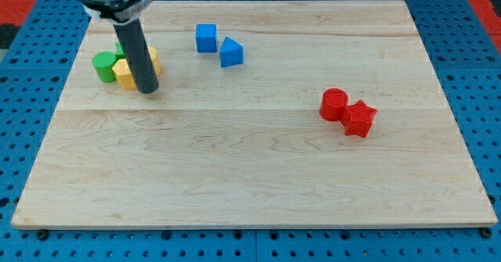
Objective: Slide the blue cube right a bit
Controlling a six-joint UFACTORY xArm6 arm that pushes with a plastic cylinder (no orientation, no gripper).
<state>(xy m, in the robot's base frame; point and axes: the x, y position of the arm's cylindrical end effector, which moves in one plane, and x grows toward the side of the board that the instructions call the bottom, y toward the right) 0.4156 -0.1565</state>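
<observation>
Red blocks sit closest to the view's bottom, over on the right: a round red cylinder (333,103) touching a bumpy red star-like block (359,118).

No claw is on this arm, so nothing is grabbed or let go; it just ends in a dark rod. The rod's tip (147,91) rests on the wooden board (250,176) at the view's upper left. It is right against a little bunch of blocks: a yellow block (124,73) just left of it, another yellow block (153,59) peeking out behind the rod, and a green cylinder (103,66) further left (a second green bit hides behind, shape unclear).

The blue cube (206,37) sits near the top, well apart from the tip, to its right. Its sides run nearly square with the board. A blue triangle block (231,52) is just beside it, lower right.
</observation>
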